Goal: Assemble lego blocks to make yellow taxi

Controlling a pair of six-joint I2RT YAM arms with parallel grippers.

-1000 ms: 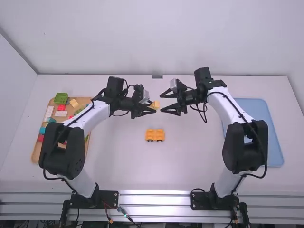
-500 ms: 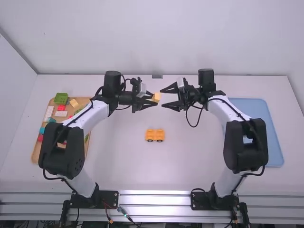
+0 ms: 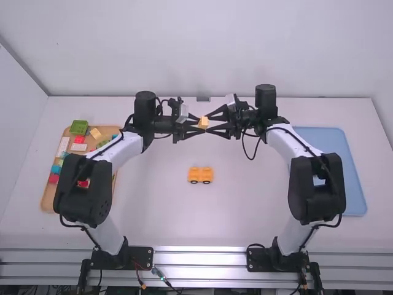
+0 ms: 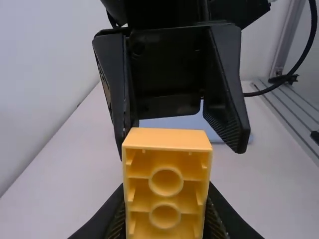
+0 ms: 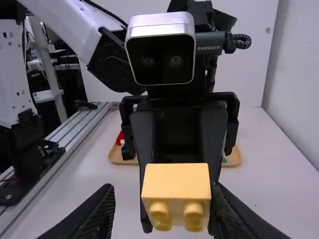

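Nearer now, the right gripper [image 5: 163,191] stands with fingers apart, seemingly astride the block [image 3: 203,122] that the left gripper [image 4: 166,199] pinches in mid-air. Closing off-centre could twist it loose.

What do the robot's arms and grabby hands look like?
The left arm and right arm are white with chunky black joints. Black cables run along them. The left gripper and right gripper are black too, each with two long fingers that narrow toward the tips. The left wrist wears a boxy camera with rounded corners and a silver rim.
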